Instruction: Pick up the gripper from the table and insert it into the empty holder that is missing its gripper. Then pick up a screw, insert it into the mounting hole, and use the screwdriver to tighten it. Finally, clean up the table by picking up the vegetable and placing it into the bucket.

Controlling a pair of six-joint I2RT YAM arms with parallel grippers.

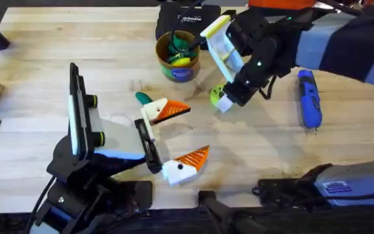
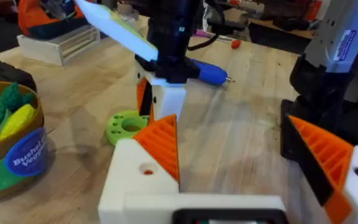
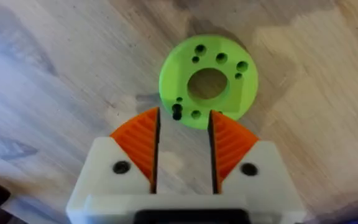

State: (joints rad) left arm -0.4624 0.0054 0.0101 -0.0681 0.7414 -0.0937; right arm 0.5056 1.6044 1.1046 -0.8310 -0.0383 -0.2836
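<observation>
Pale wooden plank worktop with visible grain, seen from above.

At the far middle, a small round bucket with a tan-yellow rim and a green-and-blue label on its wall, holding green leafy and yellow toy pieces.

Just in front of it, toward the left arm, a small dark teal-green elongated toy vegetable, smooth, lying flat on the wood, close by the farther finger of the left pincer.

Left pincer spread wide and holding nothing: two white angular plastic blocks, each bearing an orange ribbed triangular wedge, well above bare wood.

To the right, well apart from the bucket, a blue pen-shaped electric screwdriver, glossy plastic, lying flat with its thin metal tip pointing toward the near edge.

Between bucket and screwdriver, a flat bright green ring-shaped plastic disc, round, with a large centre hole and several small holes around it.

Right pincer pointing straight down at the disc's edge, its orange ribbed wedges drawn to a narrow gap, pads not meeting. A small black pin-like piece at the disc's rim just beside one pad; too small to tell more, or whether the pad touches it.
</observation>
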